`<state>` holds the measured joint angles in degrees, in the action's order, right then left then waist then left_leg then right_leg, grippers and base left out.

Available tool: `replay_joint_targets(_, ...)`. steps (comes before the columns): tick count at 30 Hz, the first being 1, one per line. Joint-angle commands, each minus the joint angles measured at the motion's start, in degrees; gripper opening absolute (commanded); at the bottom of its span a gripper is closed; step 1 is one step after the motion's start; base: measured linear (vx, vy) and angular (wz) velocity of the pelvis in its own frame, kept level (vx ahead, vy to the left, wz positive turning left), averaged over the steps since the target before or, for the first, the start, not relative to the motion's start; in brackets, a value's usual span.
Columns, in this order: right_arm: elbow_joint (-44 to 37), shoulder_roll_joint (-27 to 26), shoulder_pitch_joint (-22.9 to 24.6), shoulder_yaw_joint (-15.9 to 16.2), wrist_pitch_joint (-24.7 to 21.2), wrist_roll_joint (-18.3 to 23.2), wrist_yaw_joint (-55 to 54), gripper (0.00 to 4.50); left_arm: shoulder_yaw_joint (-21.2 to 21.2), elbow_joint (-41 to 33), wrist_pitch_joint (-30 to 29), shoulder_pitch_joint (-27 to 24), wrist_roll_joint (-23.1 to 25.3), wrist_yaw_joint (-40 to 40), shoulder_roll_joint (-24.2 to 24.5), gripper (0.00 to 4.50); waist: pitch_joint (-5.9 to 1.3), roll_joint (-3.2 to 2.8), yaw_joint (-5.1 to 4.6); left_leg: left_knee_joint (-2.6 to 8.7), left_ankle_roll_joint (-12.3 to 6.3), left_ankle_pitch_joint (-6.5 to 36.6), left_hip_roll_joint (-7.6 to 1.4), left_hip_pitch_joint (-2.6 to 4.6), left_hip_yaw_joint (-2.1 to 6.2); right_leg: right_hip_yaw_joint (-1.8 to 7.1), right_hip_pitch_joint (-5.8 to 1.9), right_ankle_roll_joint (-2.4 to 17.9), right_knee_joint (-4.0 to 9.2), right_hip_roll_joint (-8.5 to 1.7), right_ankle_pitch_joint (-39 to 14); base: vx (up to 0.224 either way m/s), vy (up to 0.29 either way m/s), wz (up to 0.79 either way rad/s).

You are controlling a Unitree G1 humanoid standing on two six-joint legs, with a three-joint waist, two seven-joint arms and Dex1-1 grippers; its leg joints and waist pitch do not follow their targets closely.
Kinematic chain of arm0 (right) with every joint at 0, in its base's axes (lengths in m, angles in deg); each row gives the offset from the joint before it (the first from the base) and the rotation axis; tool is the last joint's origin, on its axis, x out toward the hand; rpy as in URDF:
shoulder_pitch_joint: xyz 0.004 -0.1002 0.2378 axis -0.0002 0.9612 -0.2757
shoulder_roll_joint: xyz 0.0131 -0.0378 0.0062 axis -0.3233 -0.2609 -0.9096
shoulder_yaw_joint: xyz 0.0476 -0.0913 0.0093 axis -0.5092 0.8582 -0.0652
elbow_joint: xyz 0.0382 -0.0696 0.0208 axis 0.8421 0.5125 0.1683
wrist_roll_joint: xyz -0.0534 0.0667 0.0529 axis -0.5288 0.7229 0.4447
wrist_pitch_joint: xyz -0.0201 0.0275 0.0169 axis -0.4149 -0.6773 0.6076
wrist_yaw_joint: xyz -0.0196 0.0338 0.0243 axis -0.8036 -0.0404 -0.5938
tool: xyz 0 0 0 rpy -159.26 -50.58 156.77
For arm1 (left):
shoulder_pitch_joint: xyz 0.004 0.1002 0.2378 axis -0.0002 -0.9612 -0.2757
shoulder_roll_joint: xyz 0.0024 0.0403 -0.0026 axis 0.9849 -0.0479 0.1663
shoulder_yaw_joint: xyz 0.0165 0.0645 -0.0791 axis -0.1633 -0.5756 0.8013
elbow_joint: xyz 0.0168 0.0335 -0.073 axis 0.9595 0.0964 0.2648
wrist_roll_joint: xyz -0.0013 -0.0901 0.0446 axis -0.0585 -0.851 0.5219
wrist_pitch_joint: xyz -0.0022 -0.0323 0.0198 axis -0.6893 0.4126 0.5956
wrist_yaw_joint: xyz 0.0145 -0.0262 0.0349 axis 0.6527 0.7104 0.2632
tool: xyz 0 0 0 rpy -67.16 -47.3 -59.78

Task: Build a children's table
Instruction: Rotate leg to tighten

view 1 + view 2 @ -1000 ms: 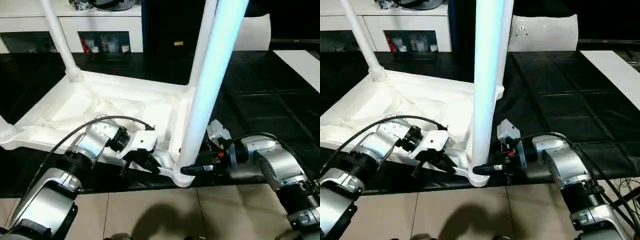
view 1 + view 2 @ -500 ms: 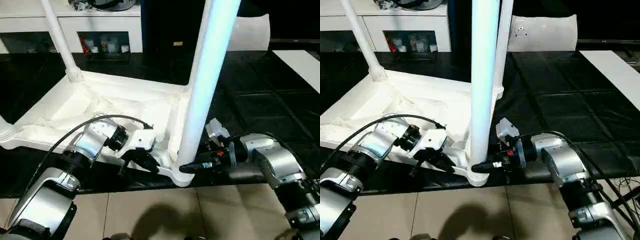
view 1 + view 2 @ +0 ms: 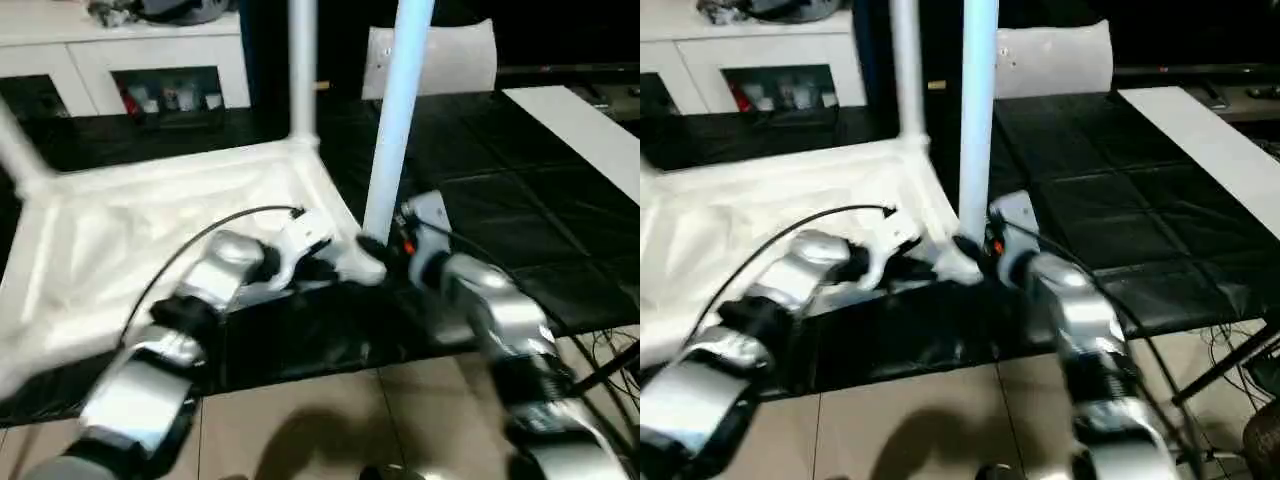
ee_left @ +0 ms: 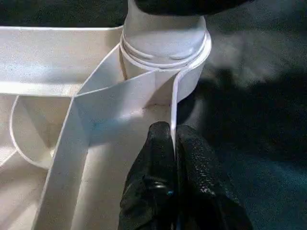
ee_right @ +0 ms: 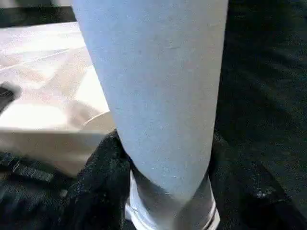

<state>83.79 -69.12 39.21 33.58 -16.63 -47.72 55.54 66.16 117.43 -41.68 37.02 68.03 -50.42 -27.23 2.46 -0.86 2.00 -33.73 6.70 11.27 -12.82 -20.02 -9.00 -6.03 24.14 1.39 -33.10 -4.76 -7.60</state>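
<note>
Table [image 3: 120,230] swung left, leg [image 5: 153,96] between right hand [image 5: 158,201] fingers

Silver, rounded metal forearms, left [image 3: 215,285] and right [image 3: 490,310], built of ribbed cylindrical segments joined by black rings. White wrist housing [image 3: 303,233] ahead of the left forearm, with a thin black cable [image 3: 215,225] arcing back over it. Pale grey bracket [image 3: 425,215] with small red markings atop the right wrist. Matte black fingers [image 4: 160,158] with a finely pebbled, rubbery surface.
</note>
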Motion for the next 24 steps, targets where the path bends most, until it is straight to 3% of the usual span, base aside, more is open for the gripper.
replay_joint_targets(1,1.57,-3.63,0.42,3.95,0.00,-0.02,0.00,1.96,2.34,-1.57,1.14,3.18,-0.91,5.35,-2.19,0.00,-4.31,-0.07,0.44,3.37,-3.18,6.17,0.86,-0.56,-0.83,2.09,-4.35,9.28,3.65,-2.35,-15.74,0.000,0.000,0.00)
replay_joint_targets(2,1.38,-3.80,0.50,3.99,0.44,-0.57,-0.47,1.96,2.20,-1.57,1.19,3.23,-0.63,5.41,-2.31,0.00,-4.31,-0.08,0.47,3.37,-3.35,6.21,0.82,-0.58,-0.83,2.12,-4.37,9.62,3.55,-2.40,-15.07,0.000,0.000,0.00)
replay_joint_targets(4,0.14,-3.96,1.23,3.37,1.19,-0.08,0.10,2.66,1.30,-1.84,1.90,3.02,0.20,4.62,-2.08,0.00,-4.26,-0.15,0.47,3.42,-3.95,6.49,0.78,-0.55,-0.83,2.19,-4.53,10.39,3.43,-2.42,-13.56,0.000,0.000,0.00)
replay_joint_targets(9,-2.77,-2.15,3.31,2.82,3.49,1.25,3.24,3.04,-0.51,-3.00,4.68,1.74,0.34,-0.51,-0.30,0.00,-4.13,-0.09,0.67,3.53,-4.54,7.92,0.72,-0.47,-0.85,2.22,-4.62,10.15,3.70,-2.58,-14.94,0.000,0.000,0.00)
replay_joint_targets(13,-5.67,2.42,5.39,2.92,6.90,2.97,11.13,3.49,-2.79,-4.43,8.17,-0.27,0.59,-8.22,3.13,0.00,-4.22,-0.05,0.77,3.51,-5.52,7.38,0.49,-0.62,-0.78,2.34,-4.83,11.13,3.31,-2.74,-12.61,0.000,0.000,0.00)
replay_joint_targets(14,-6.27,4.39,5.81,3.24,7.51,3.23,14.09,3.57,-3.44,-4.72,11.31,-0.89,0.27,-11.75,4.24,0.00,-4.21,-0.03,0.70,3.45,-5.62,7.25,0.52,-0.68,-0.86,2.38,-4.80,11.32,3.23,-2.64,-12.12,0.000,0.000,0.00)
replay_joint_targets(15,-6.77,6.29,6.18,3.59,8.09,3.58,17.16,3.60,-3.77,-4.99,12.20,-1.34,-0.14,-14.50,5.08,0.00,-4.24,0.20,0.66,3.41,-5.95,6.88,0.59,-0.80,-0.87,2.41,-4.95,11.62,3.18,-2.67,-11.51,0.000,0.000,0.00)
replay_joint_targets(17,-7.28,8.37,6.58,4.20,8.95,3.85,20.66,3.65,-4.08,-5.10,13.00,-1.62,-0.33,-16.59,5.88,0.00,-4.10,0.03,0.88,3.40,-6.29,7.63,0.45,-0.58,-0.95,2.40,-4.77,11.79,3.28,-2.68,-12.37,0.000,0.000,0.00)
replay_joint_targets(19,-8.25,11.87,7.27,5.03,9.55,4.79,26.99,4.00,-5.13,-4.73,16.26,-1.73,-0.29,-20.18,7.29,0.00,-3.97,0.10,1.54,3.46,-6.24,9.11,0.29,-0.24,-1.02,2.36,-4.55,11.06,3.62,-2.71,-15.58,0.000,0.000,0.00)
replay_joint_targets(24,-11.18,20.47,8.21,8.05,7.36,8.71,44.36,4.05,-7.30,-5.49,19.90,-1.90,-1.97,-32.45,10.01,0.00,-3.94,0.28,3.30,3.45,-6.00,9.50,-0.10,0.05,-1.21,2.44,-4.30,10.58,3.54,-2.73,-16.88,0.000,0.000,0.00)
